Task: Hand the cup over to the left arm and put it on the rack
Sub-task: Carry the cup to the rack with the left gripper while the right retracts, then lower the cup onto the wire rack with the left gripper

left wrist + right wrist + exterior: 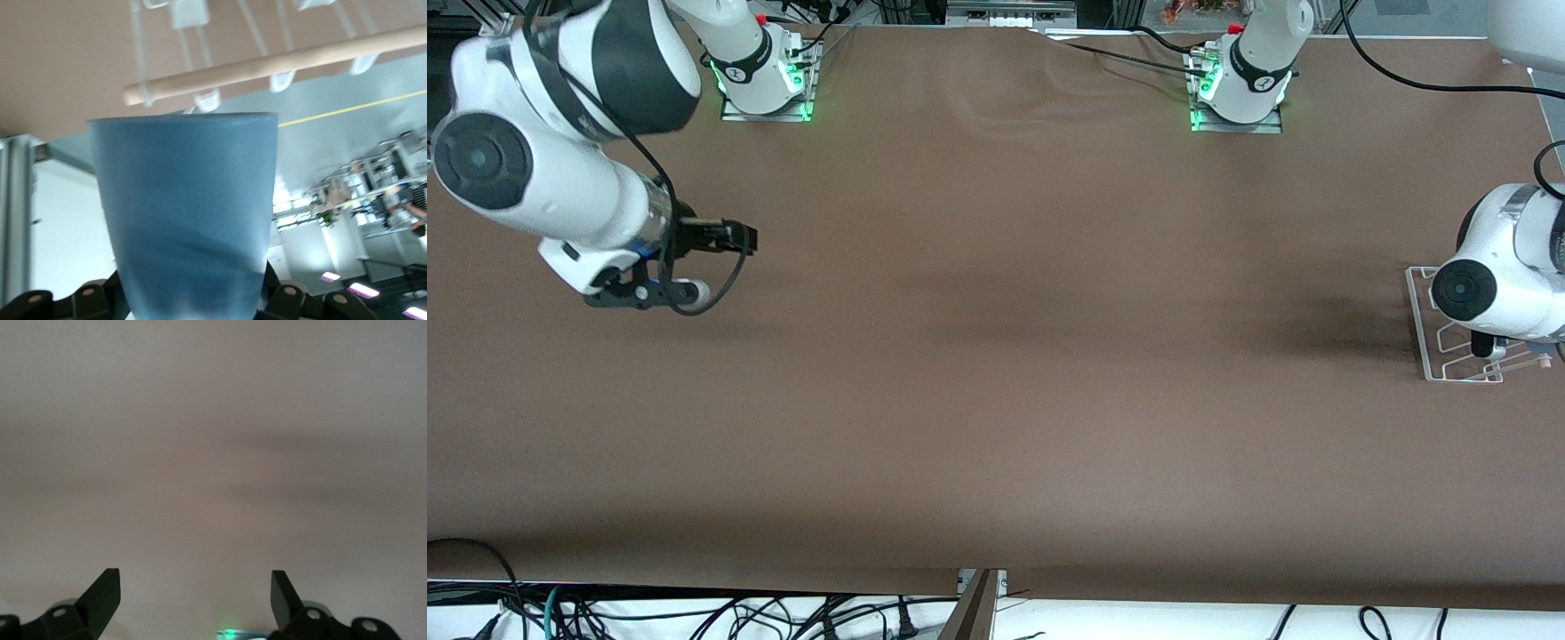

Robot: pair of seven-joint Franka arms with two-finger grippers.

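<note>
- Two arms at table (996, 400) ends; wide bare cloth between.
- Left gripper (193, 303) clenches cup (187, 213) over rack (1449, 356), rim toward dowel (280, 63).
- Right gripper (193, 593) spread, holding nothing.

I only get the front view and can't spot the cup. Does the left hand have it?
Observer: Yes, the left hand is shut on the cup, near its narrow end.
Operator: How close is the rack?
Observer: The rack's dowel shows just past the cup's wide end; I cannot tell whether they touch.
Operator: Is the right hand free?
Observer: Yes, the right hand is open and empty over bare table.
</note>
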